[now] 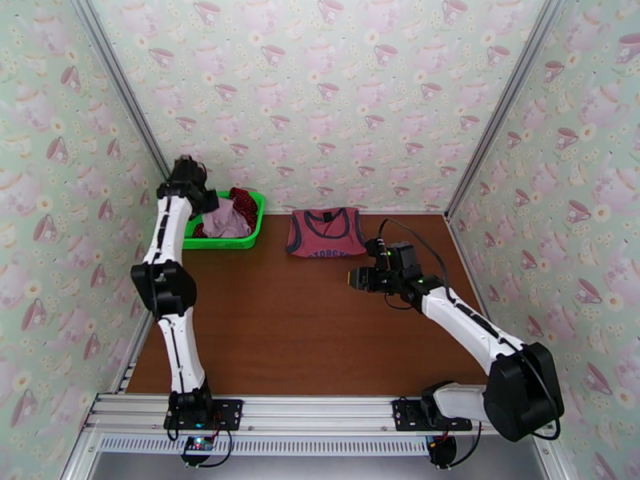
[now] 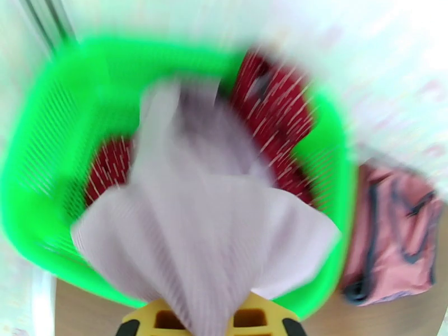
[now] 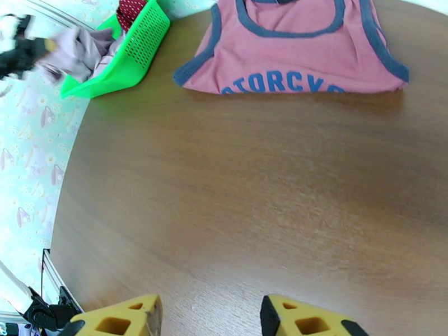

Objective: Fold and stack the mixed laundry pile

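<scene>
Laundry work at the far-left corner of the surface (image 1: 304,338): the left claw (image 2: 210,320) is clamped on a bunched fold of the pale mauve-pink piece (image 2: 207,219). The piece fans out from the grip and drapes down into the green mesh basket (image 2: 33,163). The dark-red dotted cloth (image 2: 277,119) lies in the basket beneath and behind it, showing on both sides of the pink fabric. The left wrist view is blurred, so the exact point of the pinch cannot be told.

The tank top (image 1: 326,232) lies flat at the middle of the far edge, just beside the basket, with its chest text facing up. The right claw (image 3: 210,320) hovers over bare wood nearer the right edge, its fingers apart with nothing between them.

All three garments look light and limp. None should strain a grip, but none will hold a shape either. A pinch in the middle of the cloth, as the left claw appears to have, would likely let the piece hang in a bundle and land in a heap. Folding it would probably call for a hold on a hem corner or an edge, with the free claw taking the opposite corner to spread it.

The dotted cloth, touching the pink piece, could drag along with it or catch on the mesh wall. On the tank top, the dark trim at the straps and neck looks thicker than the body fabric. That trim is probably the surest place to pinch.
</scene>
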Action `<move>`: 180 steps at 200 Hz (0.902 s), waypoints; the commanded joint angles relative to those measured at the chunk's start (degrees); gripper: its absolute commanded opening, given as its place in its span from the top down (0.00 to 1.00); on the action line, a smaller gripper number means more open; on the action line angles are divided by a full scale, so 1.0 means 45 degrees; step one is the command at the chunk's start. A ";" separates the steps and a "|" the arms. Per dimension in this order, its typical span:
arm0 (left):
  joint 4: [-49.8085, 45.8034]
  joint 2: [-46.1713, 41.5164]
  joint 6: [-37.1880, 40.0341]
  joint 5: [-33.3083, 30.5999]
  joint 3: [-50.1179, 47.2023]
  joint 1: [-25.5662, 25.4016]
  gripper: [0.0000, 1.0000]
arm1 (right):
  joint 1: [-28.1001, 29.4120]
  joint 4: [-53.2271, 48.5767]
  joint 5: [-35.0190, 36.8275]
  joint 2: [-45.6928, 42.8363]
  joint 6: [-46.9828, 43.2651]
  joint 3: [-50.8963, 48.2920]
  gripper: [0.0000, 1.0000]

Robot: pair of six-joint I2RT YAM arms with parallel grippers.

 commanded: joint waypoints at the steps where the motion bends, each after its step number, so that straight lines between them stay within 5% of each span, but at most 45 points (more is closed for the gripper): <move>1: -0.0016 -0.1702 0.0339 -0.0293 0.1267 -0.0264 1.00 | 0.0129 0.0495 -0.0353 -0.0438 -0.0094 -0.0094 0.49; 51: -0.1137 -0.3202 0.0687 0.0894 0.1882 -0.1419 1.00 | 0.0128 0.0181 0.0072 -0.1121 -0.0430 -0.0232 0.51; 121: -0.2189 -0.4004 0.0785 0.1822 0.2804 -0.5297 1.00 | 0.0110 0.0571 -0.0325 -0.2651 -0.0966 -0.1142 0.51; 147: -0.1610 -0.4407 0.0419 0.1383 0.2612 -0.6688 1.00 | 0.0185 0.2392 -0.2309 -0.3702 -0.2360 -0.2232 0.40; 180: -0.1088 -0.4804 0.0047 0.0631 0.2322 -0.7829 1.00 | 0.0360 0.4517 -0.2205 -0.4960 -0.4890 -0.3618 0.24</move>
